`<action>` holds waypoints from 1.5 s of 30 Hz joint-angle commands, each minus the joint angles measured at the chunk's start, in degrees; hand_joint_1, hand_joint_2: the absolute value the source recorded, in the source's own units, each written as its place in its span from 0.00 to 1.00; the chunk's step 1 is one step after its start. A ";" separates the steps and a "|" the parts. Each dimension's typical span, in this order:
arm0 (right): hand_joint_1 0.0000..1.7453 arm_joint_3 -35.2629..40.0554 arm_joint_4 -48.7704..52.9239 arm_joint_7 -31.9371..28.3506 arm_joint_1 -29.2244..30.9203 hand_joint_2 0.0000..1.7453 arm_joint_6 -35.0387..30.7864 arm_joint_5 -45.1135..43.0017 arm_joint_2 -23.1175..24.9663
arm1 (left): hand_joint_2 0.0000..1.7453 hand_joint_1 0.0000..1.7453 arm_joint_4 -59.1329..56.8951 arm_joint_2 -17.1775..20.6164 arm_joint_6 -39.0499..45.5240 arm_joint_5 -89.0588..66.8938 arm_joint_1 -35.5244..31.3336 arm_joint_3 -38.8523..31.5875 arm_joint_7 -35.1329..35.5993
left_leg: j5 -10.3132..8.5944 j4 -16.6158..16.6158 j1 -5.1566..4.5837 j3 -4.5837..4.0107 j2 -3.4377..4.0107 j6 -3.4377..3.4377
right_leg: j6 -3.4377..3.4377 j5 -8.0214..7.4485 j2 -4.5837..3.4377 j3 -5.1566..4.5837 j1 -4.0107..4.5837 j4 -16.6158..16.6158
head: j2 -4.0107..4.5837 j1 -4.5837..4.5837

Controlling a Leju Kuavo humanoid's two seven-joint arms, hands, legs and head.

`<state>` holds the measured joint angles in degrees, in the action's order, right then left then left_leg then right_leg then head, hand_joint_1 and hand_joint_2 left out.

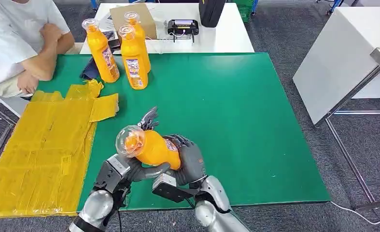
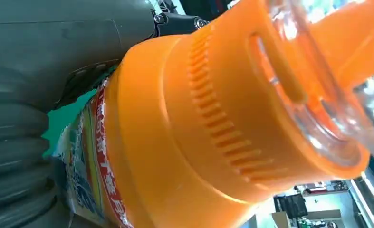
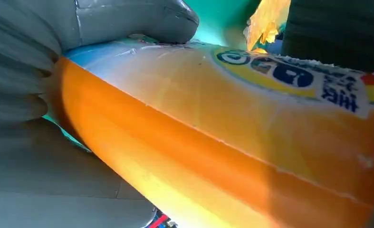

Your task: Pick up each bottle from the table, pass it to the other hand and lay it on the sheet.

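Bottle (image 1: 151, 147) (tilted) — right hand (image 1: 190, 159) grips body, left hand (image 1: 142, 169) open around it

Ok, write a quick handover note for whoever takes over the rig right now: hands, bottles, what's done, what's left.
Hands: the right hand grips the body of the held bottle; the left hand is open around it near the cap end. It is mid-pass, tilted above the green table.
Bottles: three standing bottles are upright at the table's far left, by a person's arm.
Sheet: the yellow sheet lies on the left with no bottle on it.
Done: one bottle is picked up.
Left: finish the pass, lay it on the sheet, then do the other three.
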<state>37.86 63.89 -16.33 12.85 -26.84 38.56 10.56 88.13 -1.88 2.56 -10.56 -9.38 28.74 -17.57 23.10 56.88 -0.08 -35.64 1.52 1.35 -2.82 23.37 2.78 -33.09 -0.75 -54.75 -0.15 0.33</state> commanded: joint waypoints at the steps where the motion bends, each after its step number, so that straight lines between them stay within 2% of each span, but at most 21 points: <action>1: 1.00 5.95 -6.56 -0.32 0.91 1.00 0.31 1.83 -0.83 | 1.00 1.00 -3.71 -1.36 -0.38 0.86 -4.01 1.21 0.13 | 0.05 -0.03 0.07 0.20 -0.22 -0.07 | 0.09 0.09 -0.03 0.26 0.03 0.05 | 0.00 0.02; 20: 1.00 5.38 -4.58 -0.88 0.39 1.00 -0.88 -1.92 -1.14 | 1.00 1.00 -3.07 -1.08 1.45 2.08 -3.56 -0.49 -0.50 | 0.12 0.01 0.09 0.31 -0.35 -0.10 | 0.13 0.19 -0.04 0.37 0.03 0.00 | 0.00 0.00; 21: 0.89 5.20 -4.37 -0.94 0.31 1.00 -1.01 -2.18 -1.12 | 1.00 1.00 -3.03 -1.00 1.54 2.01 -3.64 -0.55 -0.52 | 0.20 0.04 0.09 0.45 -0.42 -0.14 | 0.19 0.29 -0.10 0.50 0.01 -0.06 | 0.00 0.02; 22: 0.20 4.60 -3.81 -1.34 -0.01 1.00 -1.32 -3.21 -1.03 | 1.00 1.00 -2.89 -0.93 2.20 1.49 -3.70 -0.74 -0.62 | 0.03 -0.01 0.07 0.09 -0.20 -0.06 | 0.07 0.06 0.00 0.14 0.05 0.05 | 0.00 0.02; 23: 0.00 4.25 -3.39 -1.77 -0.25 1.00 -1.27 -4.08 -1.00 | 1.00 1.00 -2.79 -0.87 2.74 1.01 -3.73 -0.83 -0.71 | 0.12 0.02 0.09 0.27 -0.30 -0.10 | 0.12 0.18 -0.05 0.33 0.03 0.00 | 0.00 0.02; 25: 0.00 1.88 0.63 -3.72 -2.19 1.00 1.25 -11.01 -1.65 | 1.00 1.00 -1.61 0.11 7.38 -3.74 -3.84 -1.44 -0.89 | 0.11 0.03 0.08 0.24 -0.29 -0.09 | 0.11 0.17 -0.03 0.30 0.04 0.00 | 0.00 0.02; 27: 0.00 0.07 4.65 -4.32 -4.17 1.00 1.84 -13.83 -2.65 | 1.00 1.00 -0.57 1.13 11.96 -9.64 -3.90 -2.23 -0.12 | 0.14 0.07 0.09 0.23 -0.38 -0.10 | 0.12 0.23 0.01 0.32 0.03 -0.05 | 0.00 0.02; 30: 0.00 -5.38 16.56 -5.62 -10.27 1.00 1.91 -17.11 -4.69 | 1.00 1.00 0.68 4.30 19.04 -27.32 -5.32 -4.38 4.93 | 0.05 0.04 0.06 0.04 -0.30 -0.07 | 0.08 0.13 0.06 0.11 0.03 -0.04 | 0.00 0.04; 31: 0.00 -7.21 19.73 -5.91 -12.05 0.00 2.23 -17.81 -4.94 | 1.00 1.00 0.39 4.72 20.53 -34.89 -6.02 -4.96 7.98 | 0.11 0.08 0.08 0.12 -0.33 -0.09 | 0.11 0.19 0.02 0.21 0.04 -0.07 | 0.00 0.02; 35: 0.00 -13.10 30.15 -6.20 -17.93 0.00 3.52 -17.45 -4.25 | 1.00 1.00 -2.90 6.47 21.00 -56.27 -9.68 -6.40 16.76 | 0.14 0.13 0.06 0.10 -0.44 -0.10 | 0.13 0.24 0.06 0.22 0.02 -0.14 | 0.00 0.00; 38: 0.00 -14.94 33.17 -6.38 -19.36 0.00 4.04 -17.38 -4.17 | 1.00 1.00 -6.12 6.77 22.35 -71.02 -11.43 -7.40 23.26 | 0.00 0.01 0.00 -0.06 -0.30 -0.05 | 0.07 0.08 0.08 0.01 -0.02 -0.06 | 0.00 0.00; 39: 0.00 -15.04 33.39 -6.41 -19.48 0.00 4.15 -17.41 -4.20 | 1.00 1.00 -6.72 6.67 22.44 -71.18 -11.62 -7.43 23.33 | 0.07 0.05 0.02 0.06 -0.36 -0.09 | 0.11 0.15 0.04 0.14 -0.01 -0.09 | 0.00 0.02; 40: 0.00 -15.39 33.55 -6.79 -19.53 0.00 4.18 -17.47 -3.94 | 1.00 1.00 -8.70 8.05 22.98 -79.44 -12.75 -6.98 28.48 | 0.13 0.08 0.07 0.20 -0.42 -0.11 | 0.14 0.22 0.00 0.29 0.01 -0.11 | 0.00 0.04; 41: 0.00 -15.50 33.60 -7.00 -19.51 0.00 4.22 -17.57 -3.87 | 1.00 1.00 -9.77 11.08 22.43 -79.44 -14.49 -3.26 32.84 | 0.14 0.09 0.05 0.21 -0.47 -0.12 | 0.15 0.25 0.02 0.33 0.00 -0.12 | 0.00 0.00; 42: 0.00 -15.50 33.60 -7.00 -19.51 0.00 4.22 -17.57 -3.87 | 1.00 1.00 -9.77 11.08 22.43 -79.44 -14.49 -3.26 32.84 | 0.08 0.02 0.04 0.17 -0.34 -0.10 | 0.12 0.15 -0.02 0.25 -0.01 -0.06 | 0.00 0.04; 43: 0.00 -15.71 33.63 -7.09 -19.40 0.00 3.99 -17.55 -3.73 | 1.00 1.00 -12.08 14.34 21.40 -79.44 -17.14 1.55 37.76 | 0.04 0.01 0.05 0.08 -0.27 -0.09 | 0.11 0.10 -0.02 0.16 0.02 -0.03 | 0.00 0.04; 44: 0.00 -15.71 33.63 -7.09 -19.40 0.00 3.99 -17.55 -3.73 | 1.00 1.00 -12.08 14.34 21.40 -79.44 -17.14 1.55 37.76 | 0.08 0.03 0.04 0.15 -0.32 -0.10 | 0.12 0.15 -0.03 0.23 0.00 -0.07 | 0.00 0.02; 45: 0.00 -15.71 33.63 -7.09 -19.40 1.00 3.99 -17.55 -3.73 | 1.00 1.00 -12.08 14.34 21.40 -79.44 -17.14 1.55 37.76 | 0.03 0.01 0.06 0.08 -0.32 -0.09 | 0.11 0.10 0.02 0.15 0.03 -0.04 | 0.00 0.07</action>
<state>25.72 93.20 -23.13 -5.29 -23.08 21.29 7.67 85.44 4.59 25.03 -88.51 -18.08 22.27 12.56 23.08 56.88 -0.07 -35.72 1.47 1.32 -2.82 23.36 2.80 -33.15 -0.73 -54.76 -0.15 0.39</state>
